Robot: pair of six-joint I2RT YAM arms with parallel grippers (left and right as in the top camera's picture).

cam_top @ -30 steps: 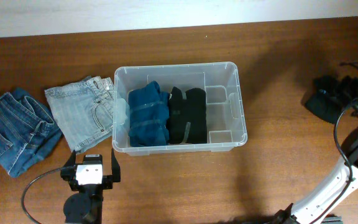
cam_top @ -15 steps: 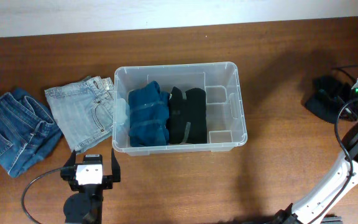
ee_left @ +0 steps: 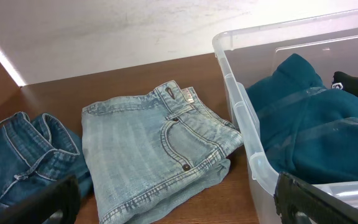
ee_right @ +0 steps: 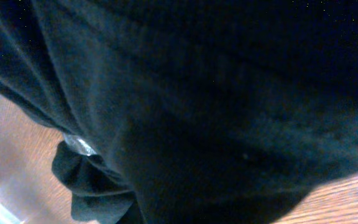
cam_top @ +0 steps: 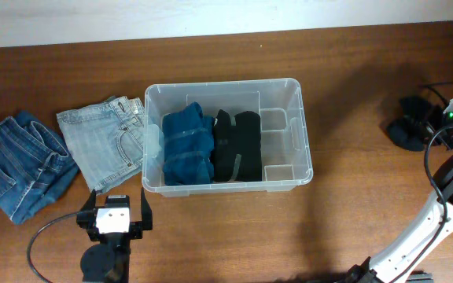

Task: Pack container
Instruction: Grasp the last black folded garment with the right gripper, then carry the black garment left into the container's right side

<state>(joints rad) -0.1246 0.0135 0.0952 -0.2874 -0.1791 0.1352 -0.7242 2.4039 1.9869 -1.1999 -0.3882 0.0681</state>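
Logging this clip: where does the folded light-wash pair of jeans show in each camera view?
Overhead: the light-wash jeans lie left of centre, beside the container's left wall.
Left wrist: mid-frame, between the darker jeans and the container.
Right wrist: not in it; black fabric fills the frame.
Shared landmark: the container's rim, seen overhead and from the left wrist.

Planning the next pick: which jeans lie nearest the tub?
The light-wash jeans, right beside the tub's left wall; the dark jeans lie farther left.

Soft, even light from above, faint shadow on the worktop beside the container; overhead and left wrist views sharp; right wrist view dim, its black cloth blurred close-up.
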